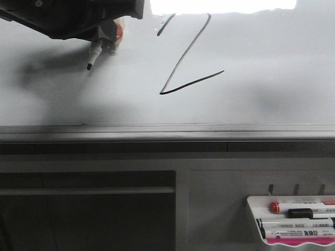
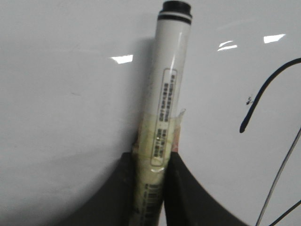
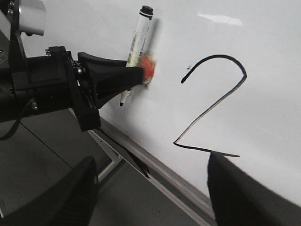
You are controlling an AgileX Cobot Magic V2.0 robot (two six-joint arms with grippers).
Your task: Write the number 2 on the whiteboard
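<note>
Marker with a taped barrel sits clamped between the fingers of the left gripper, left of the number 2, its black tip just off the whiteboard. The number 2 stands near the whiteboard's middle, apart from the marker. Right of it, the right gripper has its fingers spread wide, holding nothing. Below the whiteboard's rail, a marker tray holds spare markers.
</note>
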